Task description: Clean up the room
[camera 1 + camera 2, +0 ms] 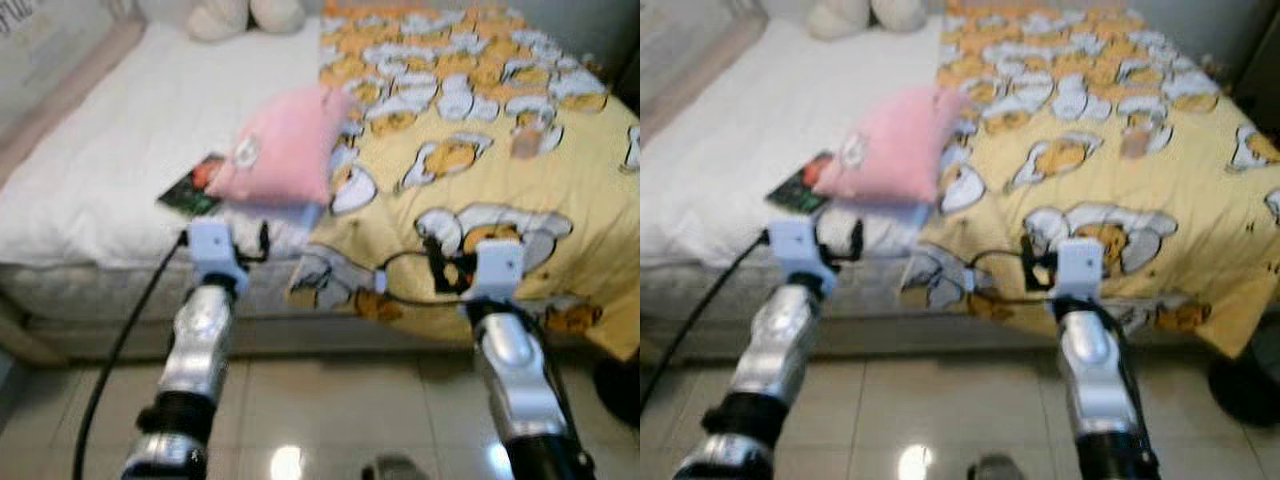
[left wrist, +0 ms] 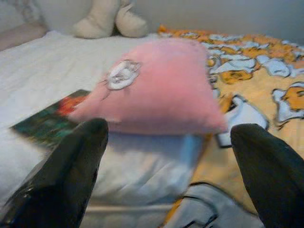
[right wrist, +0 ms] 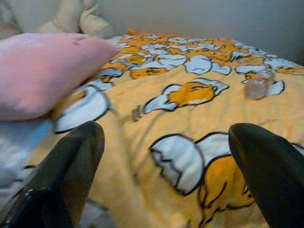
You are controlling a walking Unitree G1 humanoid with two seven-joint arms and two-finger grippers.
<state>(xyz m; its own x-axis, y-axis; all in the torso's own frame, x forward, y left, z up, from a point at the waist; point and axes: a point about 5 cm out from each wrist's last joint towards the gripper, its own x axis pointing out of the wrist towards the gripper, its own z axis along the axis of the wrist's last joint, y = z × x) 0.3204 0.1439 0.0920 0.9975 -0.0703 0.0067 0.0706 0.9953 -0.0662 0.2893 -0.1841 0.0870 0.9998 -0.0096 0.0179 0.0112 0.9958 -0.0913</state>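
Note:
A pink cushion (image 1: 280,148) with a small white patch lies on the bed near its front edge, mostly on the white sheet with its right edge on the yellow blanket (image 1: 480,150). A dark book (image 1: 192,187) with a red picture lies partly under the cushion's left side. My left gripper (image 2: 168,156) is open, level with the bed's front edge just short of the cushion (image 2: 156,85). My right gripper (image 3: 166,161) is open too, over the blanket's front part. A small clear glass (image 3: 257,85) stands on the blanket farther back right.
A cream plush toy (image 1: 245,14) sits at the head of the bed. The white mattress (image 1: 120,120) has bare room on its left. Glossy tiled floor (image 1: 330,410) lies below my arms. A black cable (image 1: 120,340) runs down from my left wrist.

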